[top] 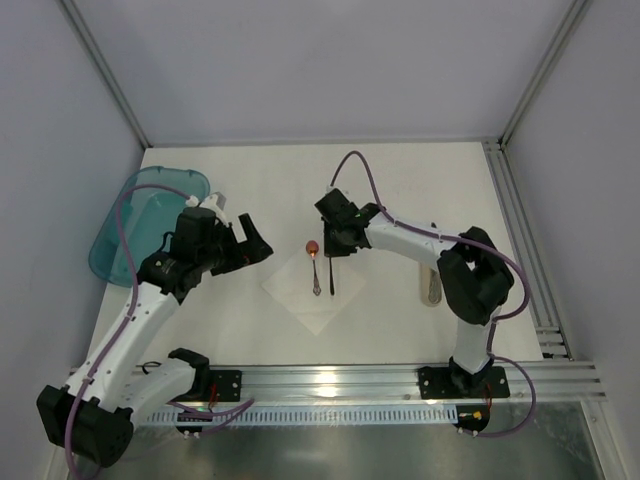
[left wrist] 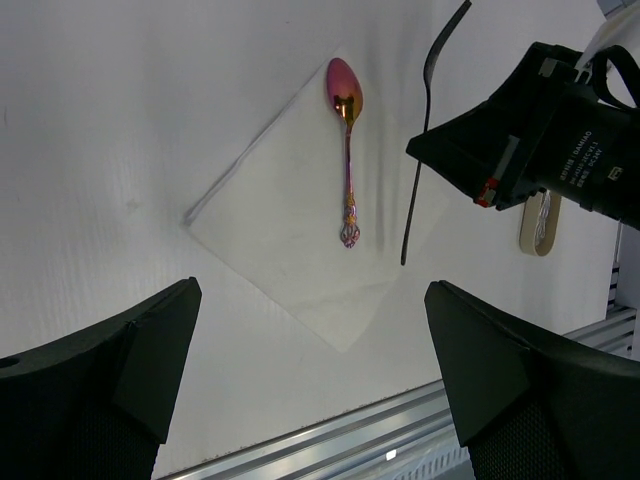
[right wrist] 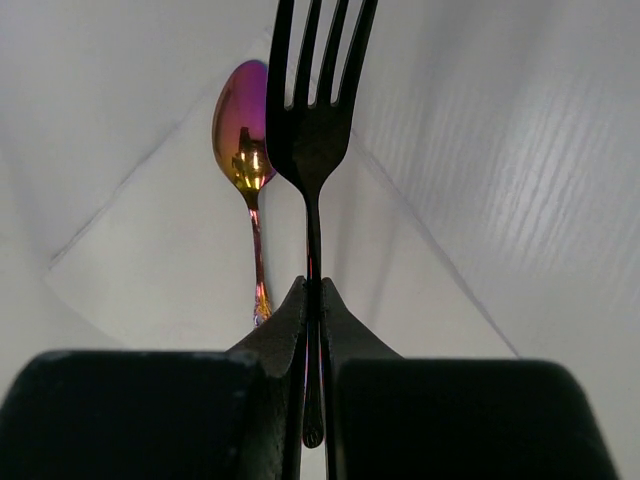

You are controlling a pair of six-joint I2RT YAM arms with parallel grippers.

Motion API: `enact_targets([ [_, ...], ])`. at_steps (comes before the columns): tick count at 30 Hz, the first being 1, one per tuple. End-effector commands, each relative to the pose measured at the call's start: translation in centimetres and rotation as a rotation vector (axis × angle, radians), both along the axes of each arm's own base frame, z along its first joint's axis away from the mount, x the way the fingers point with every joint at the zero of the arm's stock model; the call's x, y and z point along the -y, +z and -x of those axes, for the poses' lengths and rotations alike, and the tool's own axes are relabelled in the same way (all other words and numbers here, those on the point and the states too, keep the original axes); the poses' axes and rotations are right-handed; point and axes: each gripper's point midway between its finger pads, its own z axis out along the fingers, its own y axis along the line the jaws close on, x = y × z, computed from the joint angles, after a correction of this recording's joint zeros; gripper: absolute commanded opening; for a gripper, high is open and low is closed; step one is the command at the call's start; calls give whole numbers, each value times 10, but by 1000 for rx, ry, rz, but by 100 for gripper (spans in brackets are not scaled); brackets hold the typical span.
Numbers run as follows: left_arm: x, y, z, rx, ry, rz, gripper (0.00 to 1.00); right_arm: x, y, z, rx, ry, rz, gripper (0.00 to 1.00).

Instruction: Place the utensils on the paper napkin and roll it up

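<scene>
The white paper napkin lies on the table as a diamond between the arms. An iridescent pink-gold spoon rests on it, bowl toward the far side. My right gripper is shut on the handle of a slim dark fork, just right of the spoon and over the napkin's right part. In the right wrist view the fork runs straight out from the pinched jaws, beside the spoon. My left gripper hangs open and empty left of the napkin. No knife is in view.
A translucent teal tub stands at the left edge behind the left arm. A tan tube-like object lies right of the napkin, under the right arm. A metal rail runs along the near edge.
</scene>
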Motion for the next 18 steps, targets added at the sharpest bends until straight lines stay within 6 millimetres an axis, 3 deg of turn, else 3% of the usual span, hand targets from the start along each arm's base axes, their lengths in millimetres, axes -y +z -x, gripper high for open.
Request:
enact_targets([
  [1,-5,15,-3,58,9,-8,100,-24,22,-17,72,-45,-56,4],
  [10,-6,13,-3,51,12,-11,100,-42,-6,-14,30,-35,-25,4],
  [18,-6,9,-2,45,14,-11,100,-38,-23,-9,4,-46,18,4],
])
